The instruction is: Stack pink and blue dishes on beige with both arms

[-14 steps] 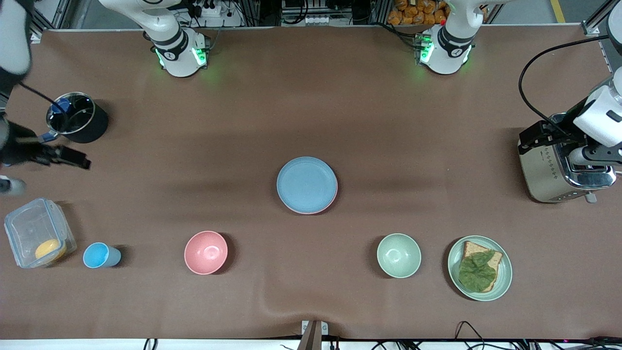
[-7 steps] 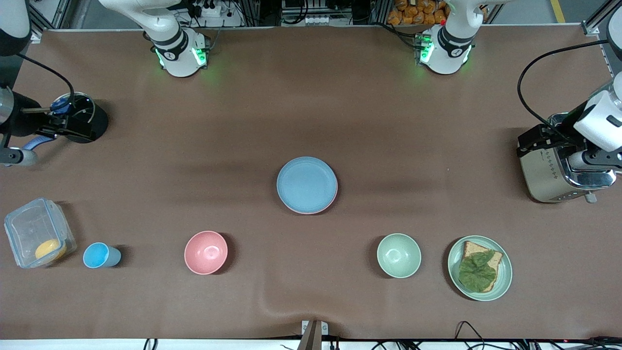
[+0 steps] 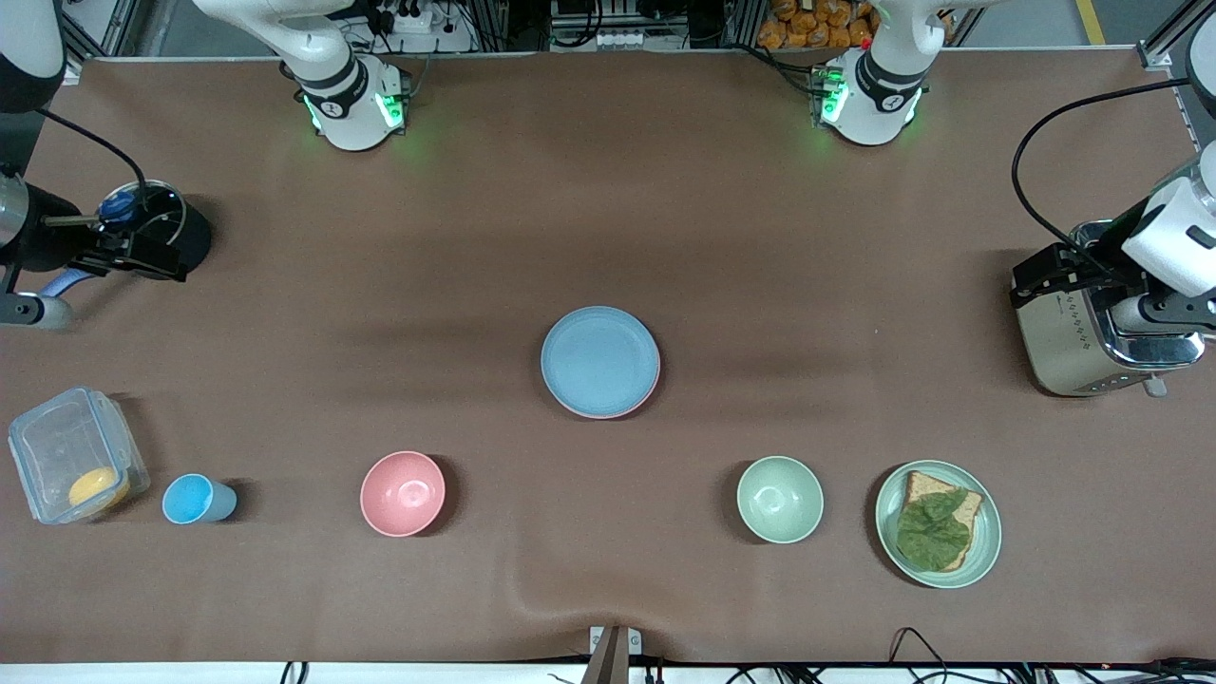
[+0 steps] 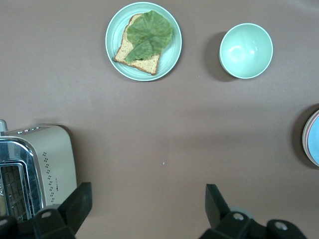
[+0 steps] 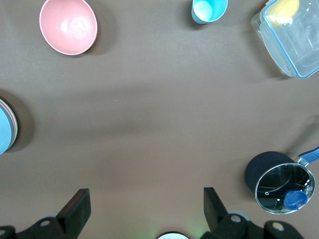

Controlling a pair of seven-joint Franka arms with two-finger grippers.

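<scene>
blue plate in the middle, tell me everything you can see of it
The blue plate is round, flat, matte light blue with a shallow raised rim. It lies level at the middle of the table, on top of a pink plate whose edge shows along its nearer side. Nothing rests on it, and neither tool touches it.

Blue plate [image 3: 599, 360] is sitting mid-table with bare brown cloth [image 3: 608, 209] ringing it; approach is lying open from both bases. Pink bowl [image 3: 403, 493] and green bowl [image 3: 780, 499] are flanking the lane nearer the front camera. Left gripper [image 4: 148, 205], fingers spread, is hanging over the toaster [image 3: 1092, 328]; right gripper [image 5: 144, 204], also spread, over the black pot [image 3: 152, 230].
</scene>
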